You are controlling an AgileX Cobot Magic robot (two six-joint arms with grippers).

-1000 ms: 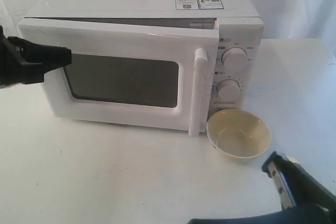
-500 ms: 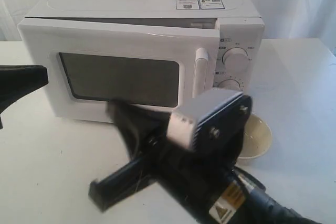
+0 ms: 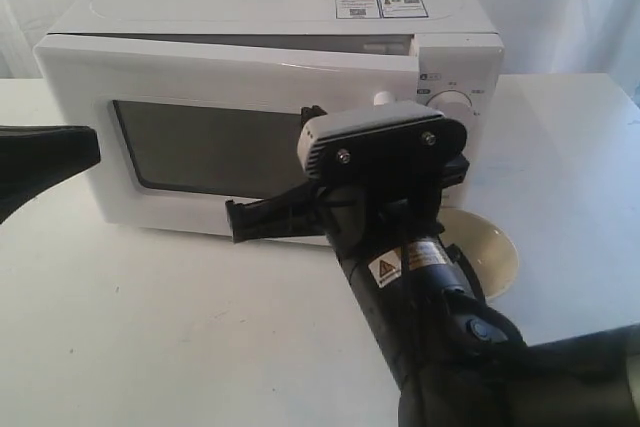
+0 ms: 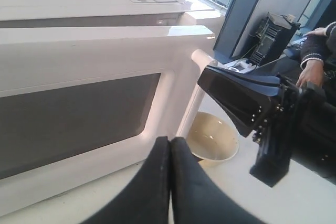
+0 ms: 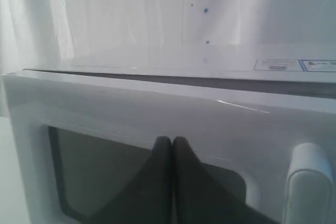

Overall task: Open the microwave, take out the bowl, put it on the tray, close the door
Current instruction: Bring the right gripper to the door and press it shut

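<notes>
The white microwave (image 3: 270, 7) stands at the back of the table, and its door (image 3: 200, 77) is ajar by a thin gap along the top. On the table before the knob panel sits the cream bowl (image 3: 497, 250), also in the left wrist view as the bowl (image 4: 212, 136); no tray shows. My right gripper (image 5: 171, 140) is shut with nothing in it, its tips close to the door above the window, left of the handle (image 5: 308, 182). In the left wrist view, the right gripper (image 4: 203, 74) points at the handle's top. My left gripper (image 4: 169, 139) is shut and empty, low by the door's left end.
The right arm's camera mount (image 3: 380, 142) and forearm hide the handle, the lower knob and part of the bowl. The upper knob (image 3: 452, 107) shows. A white curtain hangs behind. Beyond the table's right side are equipment and a person's hand (image 4: 310, 72).
The right arm swung up from the front right corner to the middle of the door, covering the handle and part of the bowl. The left gripper dropped away from the door's left edge.
</notes>
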